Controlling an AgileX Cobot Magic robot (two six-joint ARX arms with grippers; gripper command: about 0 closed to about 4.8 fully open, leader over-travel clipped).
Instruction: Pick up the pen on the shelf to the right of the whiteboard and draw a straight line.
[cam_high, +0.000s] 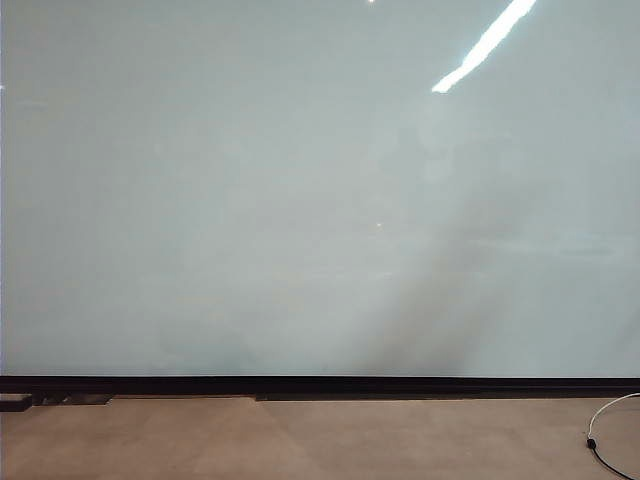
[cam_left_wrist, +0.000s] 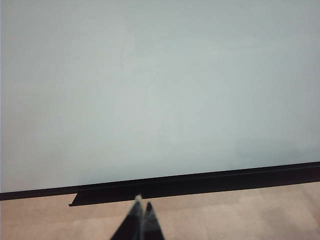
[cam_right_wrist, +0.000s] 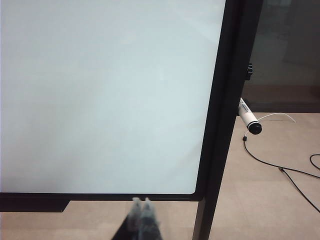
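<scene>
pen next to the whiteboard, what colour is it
The pen has a white barrel with a black end; it shows best in the right wrist view, just beside the whiteboard.

Tan floor with a white cable and thin black cables.

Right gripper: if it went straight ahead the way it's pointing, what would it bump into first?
Probably the whiteboard, near its black bottom edge; depth is unclear. The right gripper has its fingers shut, and the pen sits off to the side.
</scene>
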